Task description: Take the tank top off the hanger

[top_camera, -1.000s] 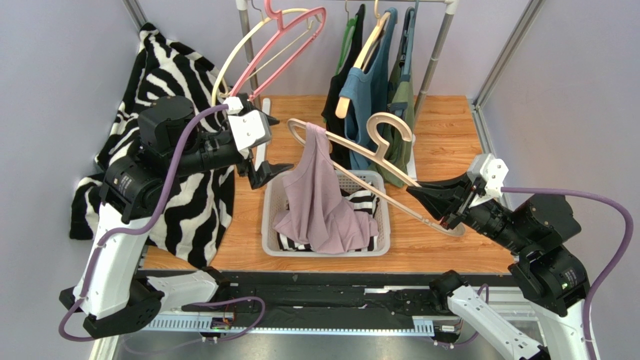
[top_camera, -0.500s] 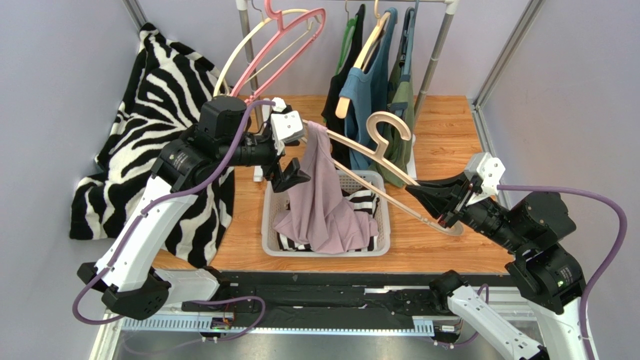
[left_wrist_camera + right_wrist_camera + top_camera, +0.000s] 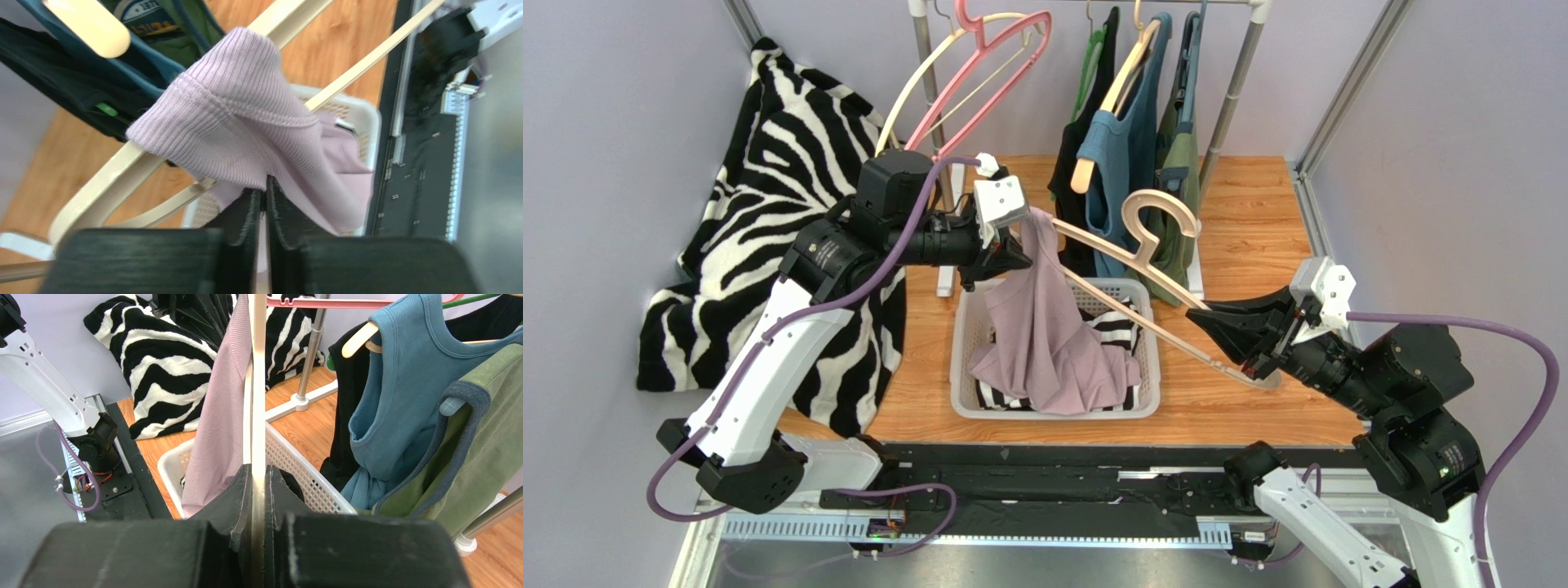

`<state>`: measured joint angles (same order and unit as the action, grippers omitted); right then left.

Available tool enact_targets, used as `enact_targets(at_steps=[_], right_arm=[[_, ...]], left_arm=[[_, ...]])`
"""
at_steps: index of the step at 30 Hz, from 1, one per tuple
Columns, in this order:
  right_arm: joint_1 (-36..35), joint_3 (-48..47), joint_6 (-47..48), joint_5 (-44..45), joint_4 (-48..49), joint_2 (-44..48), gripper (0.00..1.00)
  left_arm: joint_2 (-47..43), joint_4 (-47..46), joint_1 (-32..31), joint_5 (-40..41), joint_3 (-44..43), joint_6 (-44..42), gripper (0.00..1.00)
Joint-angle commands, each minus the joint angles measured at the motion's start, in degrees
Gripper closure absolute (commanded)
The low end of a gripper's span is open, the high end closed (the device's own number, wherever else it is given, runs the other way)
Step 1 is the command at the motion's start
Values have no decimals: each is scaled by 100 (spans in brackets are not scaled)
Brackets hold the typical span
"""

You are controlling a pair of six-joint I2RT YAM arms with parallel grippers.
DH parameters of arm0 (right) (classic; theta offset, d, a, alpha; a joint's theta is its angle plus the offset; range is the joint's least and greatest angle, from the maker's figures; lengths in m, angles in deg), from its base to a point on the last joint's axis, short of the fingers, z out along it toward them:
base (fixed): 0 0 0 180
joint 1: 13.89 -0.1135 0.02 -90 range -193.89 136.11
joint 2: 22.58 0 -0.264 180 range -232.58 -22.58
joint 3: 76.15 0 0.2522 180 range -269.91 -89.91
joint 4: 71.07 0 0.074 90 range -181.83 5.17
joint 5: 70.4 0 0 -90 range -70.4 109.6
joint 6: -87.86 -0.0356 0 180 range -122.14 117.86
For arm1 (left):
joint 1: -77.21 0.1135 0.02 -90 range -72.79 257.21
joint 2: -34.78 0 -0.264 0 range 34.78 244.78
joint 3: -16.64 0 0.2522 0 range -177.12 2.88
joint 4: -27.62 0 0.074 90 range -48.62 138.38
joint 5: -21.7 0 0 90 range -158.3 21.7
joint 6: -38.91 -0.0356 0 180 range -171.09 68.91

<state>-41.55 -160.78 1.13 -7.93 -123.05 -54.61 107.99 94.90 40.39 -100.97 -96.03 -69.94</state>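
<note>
Pinching tank top [image 3: 245, 122] strap with clenched left pincer [image 3: 266, 199] to slide it off hanger [image 3: 258, 386] end | right pincer [image 3: 258, 478] grasping hanger bar, bracing | it drapes into basket [image 3: 961, 358], tabletop [image 3: 1259, 208] near edge

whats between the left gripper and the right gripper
The cream hanger bridges them: the right gripper clamps its near end, and the left gripper pinches the pink tank top draped over its far end. Seen in the top view.
</note>
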Motion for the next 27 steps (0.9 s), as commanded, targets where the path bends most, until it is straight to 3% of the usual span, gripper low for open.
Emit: enact_targets(at_steps=[1, 12, 22, 24, 27], right_arm=[[24, -24, -28, 80, 667, 57, 100], [24, -76, 121, 362, -45, 258, 100], [24, -752, 200, 274, -1722, 777, 100], [24, -963, 270, 309, -1855, 961, 100], [24, -1183, 324, 345, -1891, 1137, 100]], left_arm=[[0, -43, -45, -452, -330, 48, 100], [-421, 106, -36, 215, -734, -268, 100], [-185, -412, 183, 2772, -1507, 4, 100], [-175, -526, 193, 2880, -1456, -13, 100], [-202, -369, 193, 2127, -1315, 109, 100]])
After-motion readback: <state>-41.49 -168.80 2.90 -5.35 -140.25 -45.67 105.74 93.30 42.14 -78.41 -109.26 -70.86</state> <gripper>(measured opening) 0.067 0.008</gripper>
